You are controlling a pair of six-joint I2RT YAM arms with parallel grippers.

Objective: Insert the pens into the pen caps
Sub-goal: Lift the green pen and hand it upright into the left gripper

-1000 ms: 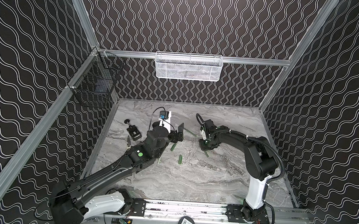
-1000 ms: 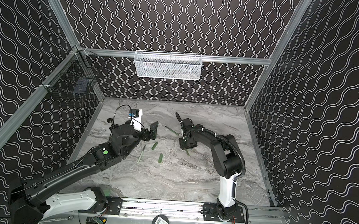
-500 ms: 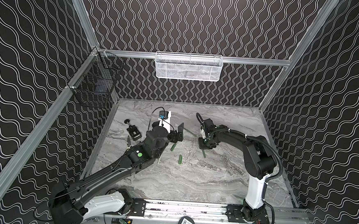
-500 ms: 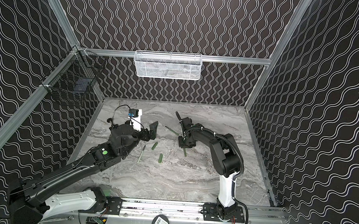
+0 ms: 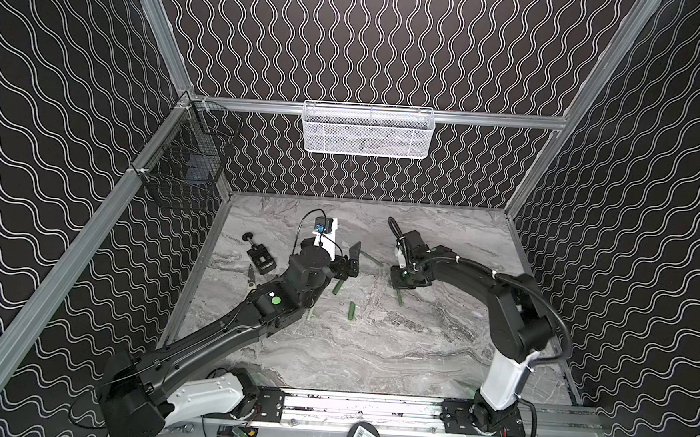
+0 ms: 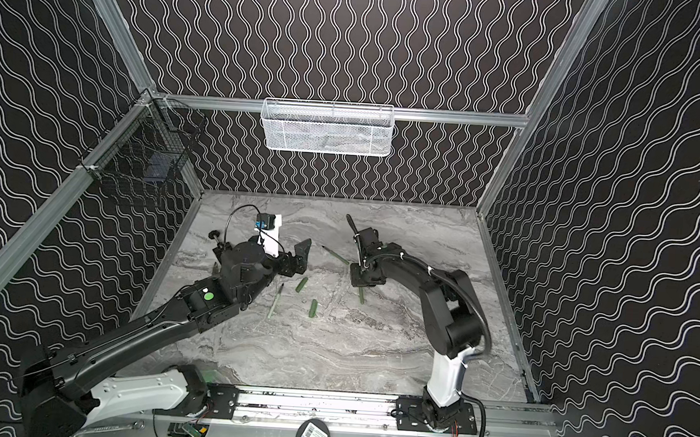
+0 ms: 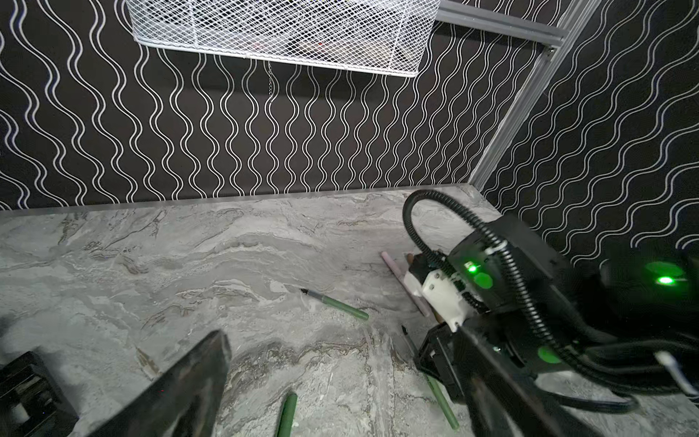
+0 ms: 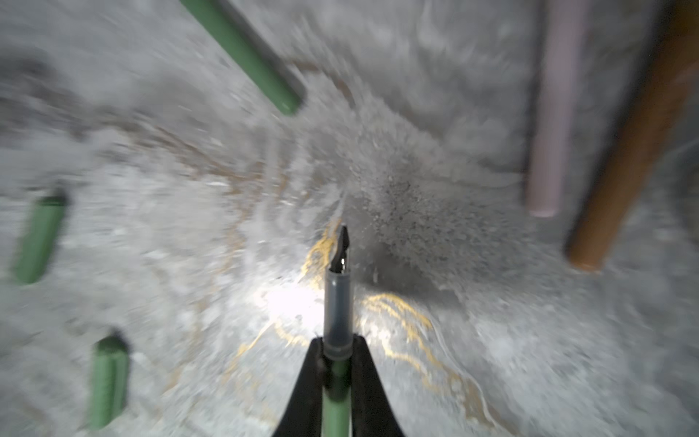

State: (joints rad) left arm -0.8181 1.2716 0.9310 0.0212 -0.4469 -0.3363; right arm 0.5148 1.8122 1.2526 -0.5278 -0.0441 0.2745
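Gripping a green pen (image 8: 336,401) in the right gripper (image 8: 337,346): jaws closed on the shaft just behind the grey front part, dark tip sticking out ahead, close over the marble table (image 5: 373,354); touching it or not, cannot tell. In both top views, low over the table, right of the middle, with the back end of the pen showing toward the front.

Standing wide open and holding nothing: the left gripper (image 5: 349,263), left of the middle.

Lying flat on the table: a pale green pen (image 7: 336,304) between the two grippers; a pink pen (image 7: 404,282) and a brown pen (image 8: 635,151) side by side, just beside the right gripper; a second green pen (image 6: 275,302) next to the left arm.

Lying loose, apart from every pen: a dark green cap (image 6: 302,284) and a second dark green cap (image 6: 313,308).
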